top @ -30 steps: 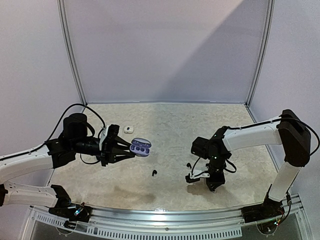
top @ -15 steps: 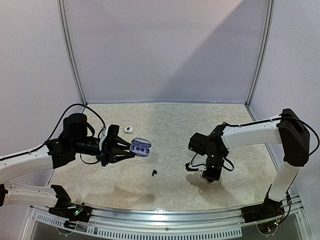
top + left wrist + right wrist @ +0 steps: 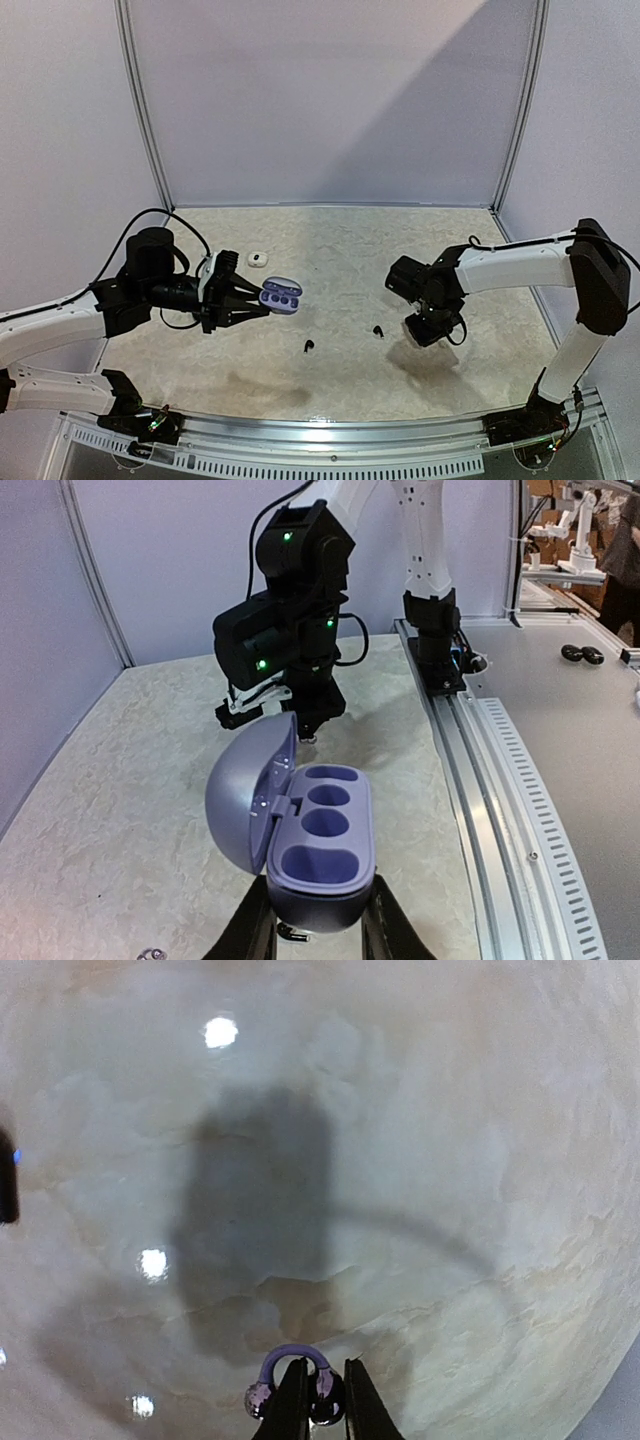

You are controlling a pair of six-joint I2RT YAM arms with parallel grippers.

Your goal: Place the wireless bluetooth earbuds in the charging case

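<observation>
My left gripper (image 3: 258, 302) is shut on the lilac charging case (image 3: 281, 295) and holds it above the table with its lid open. In the left wrist view the case (image 3: 320, 830) shows empty wells, gripped at its near end by my left gripper (image 3: 318, 935). My right gripper (image 3: 430, 332) hangs above the table at the right. In the right wrist view my right gripper (image 3: 320, 1405) is shut on a small earbud (image 3: 292, 1352) with a lilac arch and shiny ball ends. Two black earbuds lie on the table, one (image 3: 308, 346) near the middle, one (image 3: 378, 331) further right.
A small white object (image 3: 258, 259) lies on the table behind the case. The right arm (image 3: 285, 630) faces the case in the left wrist view. A metal rail (image 3: 330, 432) runs along the near table edge. Walls close the back and sides.
My right gripper has moved toward the back of the table with the earbud in it. The left arm and the case have not moved.
</observation>
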